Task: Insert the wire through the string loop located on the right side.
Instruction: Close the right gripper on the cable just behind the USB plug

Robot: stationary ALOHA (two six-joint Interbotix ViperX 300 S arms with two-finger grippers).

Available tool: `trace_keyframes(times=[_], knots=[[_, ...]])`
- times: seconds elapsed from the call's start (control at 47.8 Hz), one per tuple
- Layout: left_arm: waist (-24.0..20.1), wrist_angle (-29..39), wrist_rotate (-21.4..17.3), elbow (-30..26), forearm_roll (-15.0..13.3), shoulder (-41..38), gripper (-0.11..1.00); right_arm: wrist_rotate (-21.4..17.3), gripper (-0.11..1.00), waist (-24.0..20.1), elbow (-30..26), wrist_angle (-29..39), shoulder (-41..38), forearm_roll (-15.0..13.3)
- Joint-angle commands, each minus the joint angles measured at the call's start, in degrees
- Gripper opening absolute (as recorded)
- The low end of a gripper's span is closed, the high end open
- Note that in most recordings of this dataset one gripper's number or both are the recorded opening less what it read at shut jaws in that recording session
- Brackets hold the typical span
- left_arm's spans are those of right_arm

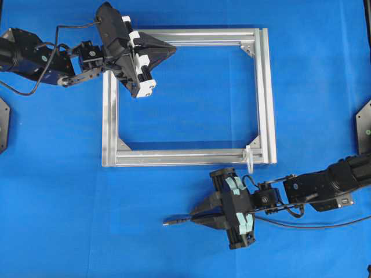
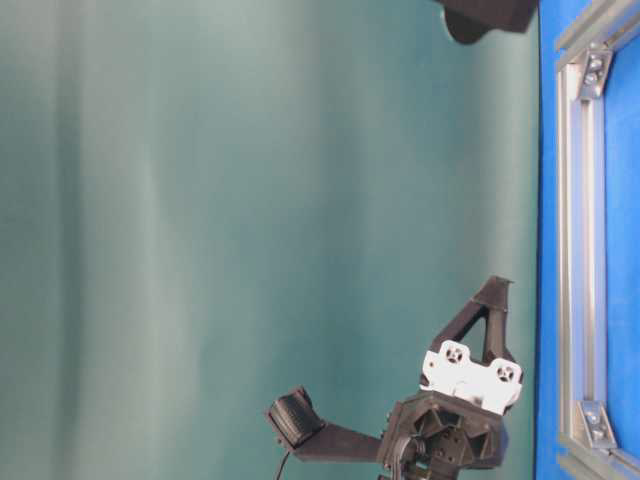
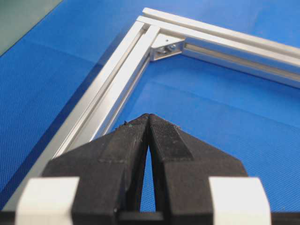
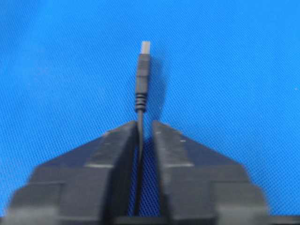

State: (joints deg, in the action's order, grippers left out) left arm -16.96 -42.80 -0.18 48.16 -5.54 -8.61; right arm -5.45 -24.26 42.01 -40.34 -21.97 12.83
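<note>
The wire (image 1: 174,220) lies on the blue mat in front of the frame, its plug tip pointing left. My right gripper (image 1: 195,219) is down over it. In the right wrist view the wire (image 4: 142,79) runs out from between the fingers of the right gripper (image 4: 144,124), whose jaws are drawn in to a narrow slit, the cable against the left finger. The string loop (image 1: 249,159) is a whitish loop hanging off the frame's near right corner, above and to the right of that gripper. My left gripper (image 1: 173,51) is shut and empty over the frame's far left corner, its tips pressed together (image 3: 148,117).
The silver aluminium frame (image 1: 266,87) lies flat in the middle of the mat, with triangular brackets (image 3: 165,47) in its corners. The wire trails off to the right beneath the right arm (image 1: 324,185). The table-level view shows the left gripper (image 2: 497,285) beside the frame's rail (image 2: 580,250).
</note>
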Motion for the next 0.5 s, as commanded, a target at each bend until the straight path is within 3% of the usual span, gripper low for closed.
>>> trace_keyframes(times=[0.0, 0.105, 0.481], knots=[[-0.18, -0.44, -0.09, -0.35, 0.18, 1.85, 0.0, 0.0, 0.04, -0.26, -0.79, -0.09, 0.88, -0.26], [-0.18, -0.35, 0.0, -0.35, 0.18, 1.93, 0.0, 0.09, -0.02, -0.26, -0.7, 0.0, 0.88, -0.26], [-0.18, -0.44, 0.0, -0.35, 0.18, 1.93, 0.0, 0.0, -0.02, -0.44, -0.35, 0.0, 2.64, -0.26]])
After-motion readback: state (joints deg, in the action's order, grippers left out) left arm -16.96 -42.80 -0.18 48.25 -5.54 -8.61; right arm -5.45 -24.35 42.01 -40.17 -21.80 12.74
